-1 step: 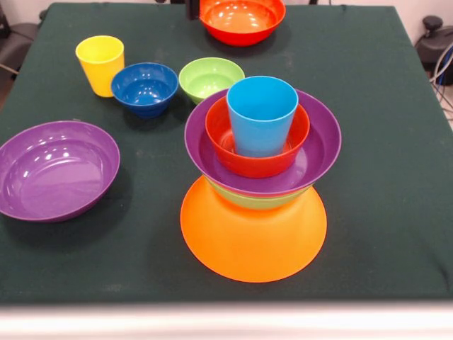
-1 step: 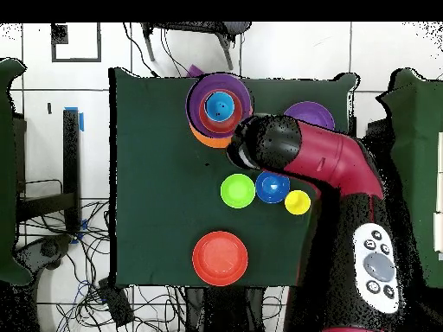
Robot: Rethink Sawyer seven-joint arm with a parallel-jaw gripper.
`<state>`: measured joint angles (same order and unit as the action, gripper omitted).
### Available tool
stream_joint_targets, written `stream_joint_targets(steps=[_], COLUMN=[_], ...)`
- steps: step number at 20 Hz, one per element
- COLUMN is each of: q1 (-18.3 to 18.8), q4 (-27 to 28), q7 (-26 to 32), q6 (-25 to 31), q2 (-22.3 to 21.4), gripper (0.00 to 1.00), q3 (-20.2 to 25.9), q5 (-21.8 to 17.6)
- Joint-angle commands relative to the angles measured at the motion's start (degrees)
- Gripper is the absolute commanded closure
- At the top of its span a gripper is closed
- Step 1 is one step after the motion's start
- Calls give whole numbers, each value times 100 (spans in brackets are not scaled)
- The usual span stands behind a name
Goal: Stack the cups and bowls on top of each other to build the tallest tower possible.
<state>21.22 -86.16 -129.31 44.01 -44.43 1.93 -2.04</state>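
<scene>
The tower (image 2: 219,108) stands near the front edge of the table. Its base is an upturned orange bowl (image 1: 251,237). On that sit a green bowl (image 1: 255,200), a purple bowl (image 1: 320,152) and a red-orange bowl (image 1: 258,164), with the light blue cup (image 1: 262,113) upright on top. Loose on the cloth are a yellow cup (image 1: 100,64), a dark blue bowl (image 1: 145,88), a green bowl (image 1: 210,78), a large purple bowl (image 1: 56,170) and a red-orange bowl (image 1: 241,20). Only a dark tip of the gripper (image 1: 192,8) shows at the top edge, beside the red-orange bowl. It holds nothing that I can see.
In the overhead view the red and black arm (image 2: 320,160) reaches across the table, and its end hangs beside the tower. The dark green cloth (image 1: 382,212) covers the table to its edges. Cables (image 2: 86,259) and chairs lie around the table on the floor.
</scene>
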Motion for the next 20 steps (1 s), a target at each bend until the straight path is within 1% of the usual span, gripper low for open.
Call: stream_joint_targets(steps=[1, 8, 12, 20], q1=[156, 417, 417, 661], q4=[-1241, -2012, -2207, -2552], q7=[695, 569, 476, 340], q6=[-497, -1317, -1667, -2446], q2=[-59, -83, 81, 461], gripper=[0, 0, 0, 0], q3=[665, 752, 631, 639], q5=[-194, -350, -619, -955])
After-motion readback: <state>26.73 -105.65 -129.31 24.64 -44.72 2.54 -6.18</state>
